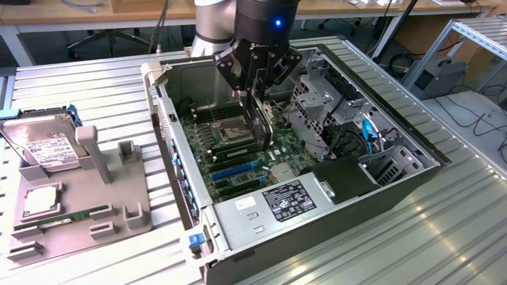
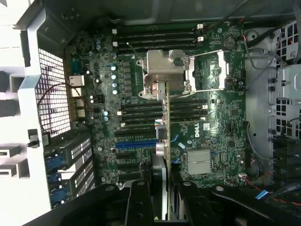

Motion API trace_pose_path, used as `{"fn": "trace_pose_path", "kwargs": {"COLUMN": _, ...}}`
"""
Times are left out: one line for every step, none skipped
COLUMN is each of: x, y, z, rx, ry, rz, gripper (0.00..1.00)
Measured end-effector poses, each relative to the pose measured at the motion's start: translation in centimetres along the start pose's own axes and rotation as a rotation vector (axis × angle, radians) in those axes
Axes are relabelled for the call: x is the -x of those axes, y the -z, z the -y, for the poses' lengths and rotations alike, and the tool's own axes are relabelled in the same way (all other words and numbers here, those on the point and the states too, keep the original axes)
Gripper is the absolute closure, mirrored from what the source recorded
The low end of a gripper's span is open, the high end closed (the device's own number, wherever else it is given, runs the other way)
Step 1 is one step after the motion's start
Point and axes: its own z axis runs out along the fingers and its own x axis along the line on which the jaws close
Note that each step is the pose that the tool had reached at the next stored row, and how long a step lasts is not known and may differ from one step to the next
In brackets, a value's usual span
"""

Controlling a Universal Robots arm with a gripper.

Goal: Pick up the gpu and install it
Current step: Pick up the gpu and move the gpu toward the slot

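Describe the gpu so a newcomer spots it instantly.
Start at the open computer case on the metal table, where the black arm reaches in from above. Clamped in its jaws is the gpu, a thin dark card standing on edge over the motherboard. The hard drive and green memory stick lie on the grey tray; only this card is gripped.

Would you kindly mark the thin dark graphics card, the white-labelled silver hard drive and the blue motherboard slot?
Thin dark graphics card (image 2: pixel 168 134): wrist view, on its narrow edge facing the camera.
White-labelled silver hard drive (image 1: pixel 47 149): exterior view, on its label.
Blue motherboard slot (image 2: pixel 136 144): wrist view, mid-length.
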Motion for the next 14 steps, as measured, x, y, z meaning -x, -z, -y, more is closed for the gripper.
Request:
{"fn": "trace_pose_path", "kwargs": {"x": 0.2, "y": -0.06, "z": -0.01, "rx": 0.0, "ry": 0.0, "rz": 0.0, "gripper": 0.73}}
{"fn": "trace_pose_path", "kwargs": {"x": 0.3, "y": -0.12, "z": -0.03, "rx": 0.0, "ry": 0.0, "rz": 0.0, "gripper": 0.73}}
{"fn": "trace_pose_path", "kwargs": {"x": 0.4, "y": -0.15, "z": -0.03, "rx": -0.0001, "ry": 0.0, "rz": 0.0, "gripper": 0.73}}
{"fn": "trace_pose_path", "kwargs": {"x": 0.7, "y": -0.24, "z": -0.06, "rx": -0.0002, "ry": 0.0, "rz": 0.0, "gripper": 0.73}}
{"fn": "trace_pose_path", "kwargs": {"x": 0.9, "y": -0.36, "z": -0.08, "rx": -0.0002, "ry": 0.0, "rz": 0.0001, "gripper": 0.73}}
{"fn": "trace_pose_path", "kwargs": {"x": 1.1, "y": -0.42, "z": -0.09, "rx": -0.0004, "ry": 0.0, "rz": 0.0001, "gripper": 0.73}}
{"fn": "trace_pose_path", "kwargs": {"x": 1.3, "y": -0.49, "z": -0.11, "rx": -0.0005, "ry": 0.0, "rz": 0.0001, "gripper": 0.73}}
{"fn": "trace_pose_path", "kwargs": {"x": 1.6, "y": -0.59, "z": -0.14, "rx": -0.0005, "ry": 0.0, "rz": 0.0001, "gripper": 0.73}}
{"fn": "trace_pose_path", "kwargs": {"x": 1.8, "y": -0.66, "z": -0.16, "rx": -0.0005, "ry": 0.0, "rz": 0.0001, "gripper": 0.73}}
{"fn": "trace_pose_path", "kwargs": {"x": 2.0, "y": -0.71, "z": -0.19, "rx": -0.0006, "ry": 0.0, "rz": 0.0001, "gripper": 0.73}}
{"fn": "trace_pose_path", "kwargs": {"x": 2.2, "y": -0.78, "z": -0.22, "rx": -0.0005, "ry": 0.0, "rz": 0.0001, "gripper": 0.73}}
{"fn": "trace_pose_path", "kwargs": {"x": 2.3, "y": -0.82, "z": -0.25, "rx": -0.0007, "ry": 0.0, "rz": 0.0, "gripper": 0.73}}
{"fn": "trace_pose_path", "kwargs": {"x": 2.6, "y": -0.91, "z": -0.37, "rx": -0.0008, "ry": 0.0, "rz": 0.0, "gripper": 0.73}}
{"fn": "trace_pose_path", "kwargs": {"x": 2.6, "y": -0.96, "z": -0.51, "rx": -0.001, "ry": 0.0, "rz": 0.0, "gripper": 0.73}}
